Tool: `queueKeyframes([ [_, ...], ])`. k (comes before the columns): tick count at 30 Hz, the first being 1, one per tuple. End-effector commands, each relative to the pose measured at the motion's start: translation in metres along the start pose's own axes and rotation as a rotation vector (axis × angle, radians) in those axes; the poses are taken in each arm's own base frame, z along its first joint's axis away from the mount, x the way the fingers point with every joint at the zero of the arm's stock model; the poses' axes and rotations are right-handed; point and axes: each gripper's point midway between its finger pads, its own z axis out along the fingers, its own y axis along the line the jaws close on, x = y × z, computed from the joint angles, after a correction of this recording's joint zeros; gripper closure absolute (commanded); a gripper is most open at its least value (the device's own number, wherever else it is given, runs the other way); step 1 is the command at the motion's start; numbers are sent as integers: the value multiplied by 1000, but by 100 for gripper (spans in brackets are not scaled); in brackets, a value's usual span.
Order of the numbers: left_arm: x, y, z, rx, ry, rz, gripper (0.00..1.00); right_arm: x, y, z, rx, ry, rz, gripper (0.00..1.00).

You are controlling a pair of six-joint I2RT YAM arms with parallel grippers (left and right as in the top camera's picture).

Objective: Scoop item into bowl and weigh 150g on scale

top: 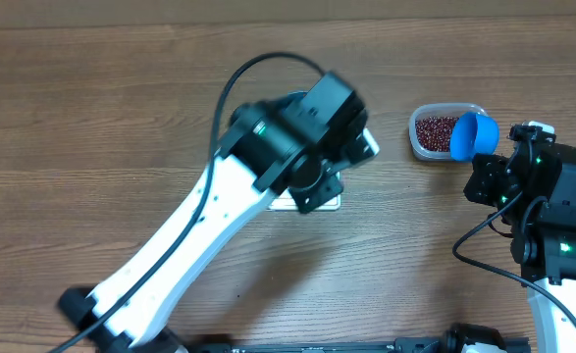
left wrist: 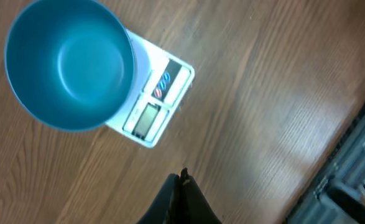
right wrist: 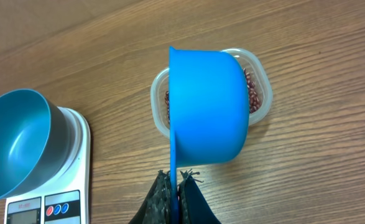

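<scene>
Red-brown beans (right wrist: 254, 93), tiny and loose, lie in a clear tub (right wrist: 157, 99) at upper right of the overhead view. A blue scoop (right wrist: 207, 106) hangs on edge over the tub, mouth facing frame left, and hides some of the beans. The right gripper (right wrist: 176, 186) is pinching its thin handle.

Left of the tub, a bright blue bowl (right wrist: 14, 143), smooth-walled and empty, sits on the white scale (right wrist: 70, 180). Grey display (left wrist: 146, 118) and red-marked label (left wrist: 162, 84) are at its front edge.

The left gripper (left wrist: 182, 180) hovers over bare wood beside the scale, fingers pressed together, holding nothing.

Worktop (left wrist: 263, 93): brown wood-grain surface with pale glare streaks. Dark, blurred framework runs along the right edge of the left wrist view.
</scene>
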Motion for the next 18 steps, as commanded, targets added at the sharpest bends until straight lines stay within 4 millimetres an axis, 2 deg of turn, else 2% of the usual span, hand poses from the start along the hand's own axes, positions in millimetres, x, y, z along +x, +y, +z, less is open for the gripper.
queueKeyframes([
  [1, 26, -5, 21, -3, 23, -39, 96, -14, 4, -8, -2, -42, -8, 96],
  [4, 37, -9, 41, -2, -1, -43, 96, -14, 4, -8, -2, -42, -8, 96],
  [5, 41, -11, 54, -3, -7, -47, 96, -14, 4, -8, -2, -42, -8, 96],
  [12, 54, -12, 110, -11, -16, -46, 96, -14, 4, -8, -1, -43, -9, 96],
  [18, 44, -9, 121, -28, -80, -45, 96, -14, 4, -8, -1, -43, -8, 96],
])
